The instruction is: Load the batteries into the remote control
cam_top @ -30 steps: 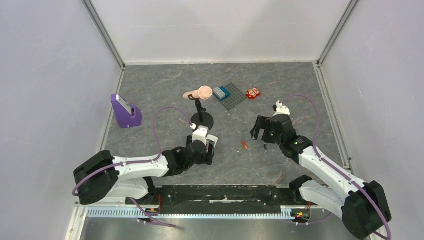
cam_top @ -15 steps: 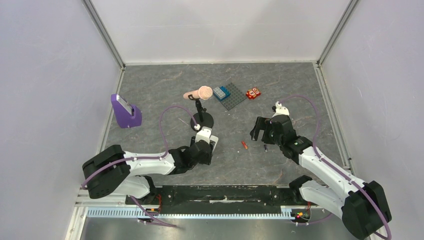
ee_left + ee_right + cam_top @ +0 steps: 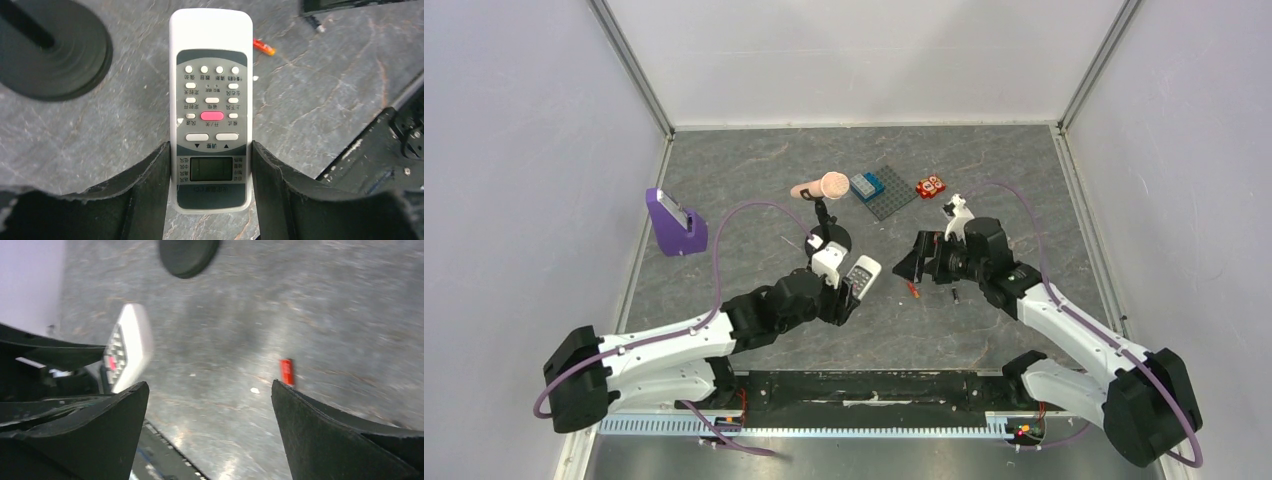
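Note:
My left gripper [image 3: 210, 152] is shut on the remote control [image 3: 210, 100], its fingers pressing both long sides at the screen end. The white handset faces buttons-up, and in the top view the remote control [image 3: 863, 275] juts out from the left gripper [image 3: 850, 290] toward the right arm. A red-orange battery [image 3: 913, 290] lies on the table just right of it, also visible as the battery [image 3: 263, 46] and the battery [image 3: 286, 371]. A tiny black battery [image 3: 954, 296] lies a little further right. My right gripper [image 3: 914, 266] hangs open above the red one, nothing between its fingers [image 3: 320, 435].
A black round stand base [image 3: 832, 240] with a pink-headed rod [image 3: 824, 187] is behind the remote. Further back lie a grey baseplate [image 3: 889, 195] with a blue brick and a red block [image 3: 932, 187]. A purple wedge [image 3: 674, 222] stands at the left. White walls enclose the table.
My left gripper closed on the remote and lifted it, so it now shows in the top view. My right gripper swung left toward the red battery.

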{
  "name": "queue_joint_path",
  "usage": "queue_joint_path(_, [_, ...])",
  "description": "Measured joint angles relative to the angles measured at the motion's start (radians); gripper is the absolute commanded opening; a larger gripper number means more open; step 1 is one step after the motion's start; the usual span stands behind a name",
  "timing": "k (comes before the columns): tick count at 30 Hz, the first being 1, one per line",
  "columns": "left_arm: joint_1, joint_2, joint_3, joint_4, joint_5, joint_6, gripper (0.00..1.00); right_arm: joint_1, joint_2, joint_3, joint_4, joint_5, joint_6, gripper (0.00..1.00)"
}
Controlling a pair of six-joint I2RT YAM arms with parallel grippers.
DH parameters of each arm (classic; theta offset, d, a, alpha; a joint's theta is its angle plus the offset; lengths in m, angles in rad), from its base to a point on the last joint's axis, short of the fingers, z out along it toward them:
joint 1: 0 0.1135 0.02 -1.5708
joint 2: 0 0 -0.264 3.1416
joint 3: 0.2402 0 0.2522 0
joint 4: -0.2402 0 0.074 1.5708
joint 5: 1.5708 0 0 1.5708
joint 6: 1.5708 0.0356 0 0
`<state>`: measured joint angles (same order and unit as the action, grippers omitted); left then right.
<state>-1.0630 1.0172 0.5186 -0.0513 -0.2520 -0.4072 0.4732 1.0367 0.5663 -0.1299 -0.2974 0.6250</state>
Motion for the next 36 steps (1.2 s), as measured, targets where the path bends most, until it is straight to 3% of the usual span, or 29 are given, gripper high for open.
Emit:
queue_joint_path(6, [0.000, -0.011, 0.083, -0.047, 0.054, 0.134, 0.02, 0.003, 0.018, 0.072, 0.082, -0.185, 0.074, 0.95])
queue_joint_path(18, [0.000, 0.010, 0.126, -0.039, 0.121, 0.320, 0.02, 0.028, 0.117, 0.143, 0.068, -0.267, 0.143, 0.82])
queue_joint_path(23, [0.000, -0.014, 0.122, 0.003, 0.159, 0.370, 0.02, 0.042, 0.124, 0.143, 0.077, -0.301, 0.175, 0.65])
queue_joint_path(27, [0.000, -0.064, 0.093, 0.060, 0.185, 0.409, 0.02, 0.049, 0.137, 0.143, 0.110, -0.338, 0.216, 0.38])
queue_joint_path(28, [0.000, -0.077, 0.082, 0.068, 0.186, 0.410, 0.08, 0.049, 0.138, 0.142, 0.123, -0.348, 0.229, 0.29])
queue_joint_path(29, [0.000, -0.089, 0.072, 0.076, 0.185, 0.411, 0.25, 0.051, 0.138, 0.140, 0.138, -0.359, 0.249, 0.20])
queue_joint_path(32, [0.000, -0.106, 0.054, 0.077, 0.180, 0.411, 0.60, 0.053, 0.137, 0.137, 0.187, -0.391, 0.294, 0.09])
queue_joint_path(34, [0.000, -0.112, 0.049, 0.081, 0.176, 0.410, 0.64, 0.058, 0.134, 0.134, 0.206, -0.394, 0.314, 0.01])
queue_joint_path(36, [0.000, -0.124, 0.048, 0.083, 0.174, 0.417, 0.66, 0.058, 0.135, 0.132, 0.217, -0.398, 0.349, 0.00])
